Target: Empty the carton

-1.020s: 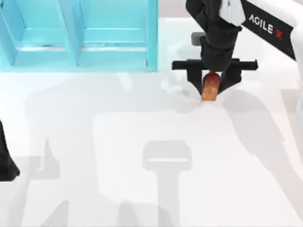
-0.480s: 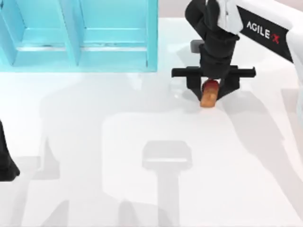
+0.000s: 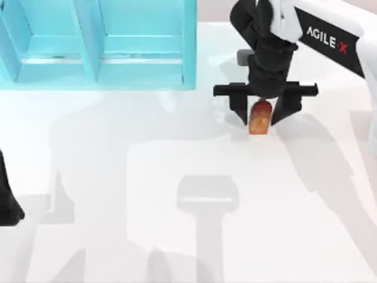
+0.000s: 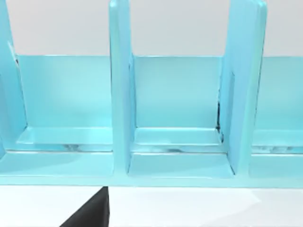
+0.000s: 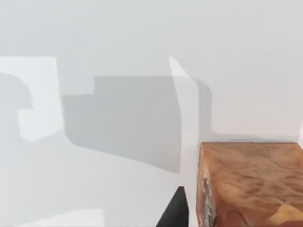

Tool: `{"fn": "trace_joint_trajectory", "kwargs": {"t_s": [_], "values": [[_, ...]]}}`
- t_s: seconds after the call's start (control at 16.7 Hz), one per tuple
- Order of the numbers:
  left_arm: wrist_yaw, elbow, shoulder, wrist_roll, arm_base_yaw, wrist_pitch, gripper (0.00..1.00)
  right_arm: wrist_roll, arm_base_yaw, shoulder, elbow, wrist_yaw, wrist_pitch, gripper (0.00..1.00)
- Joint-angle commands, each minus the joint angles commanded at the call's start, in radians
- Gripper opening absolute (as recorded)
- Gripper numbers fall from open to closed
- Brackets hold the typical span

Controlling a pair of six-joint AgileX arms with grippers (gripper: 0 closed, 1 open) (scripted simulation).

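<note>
1. Top view is showing the left arm sitting parked at the table's left edge; whether its claw is released or clenched, I cannot tell.
2. A turquoise shelf unit is occupying the far left corner.
3. Toward the far right, the right gripper is pointing downward, its fingers standing spread on either side of the carton, not clenched on it.
4. Right wrist view is showing the carton's orange side standing on the table.
</note>
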Motion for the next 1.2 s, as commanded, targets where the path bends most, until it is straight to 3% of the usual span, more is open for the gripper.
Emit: {"fn": "trace_joint_trajectory", "kwargs": {"t_s": [0.18, 0.24, 0.84, 1.2], "values": [[0.000, 0.000, 0.000, 0.000, 0.000, 0.000, 1.00, 0.000, 0.000, 0.000, 0.000, 0.000, 0.000, 0.98], [0.000, 0.000, 0.000, 0.000, 0.000, 0.000, 1.00, 0.000, 0.000, 0.000, 0.000, 0.000, 0.000, 1.00], [0.000, 0.000, 0.000, 0.000, 0.000, 0.000, 1.00, 0.001, -0.002, 0.006, 0.013, 0.000, -0.013, 1.00], [0.000, 0.000, 0.000, 0.000, 0.000, 0.000, 1.00, 0.004, -0.004, 0.056, 0.217, -0.003, -0.154, 1.00]]}}
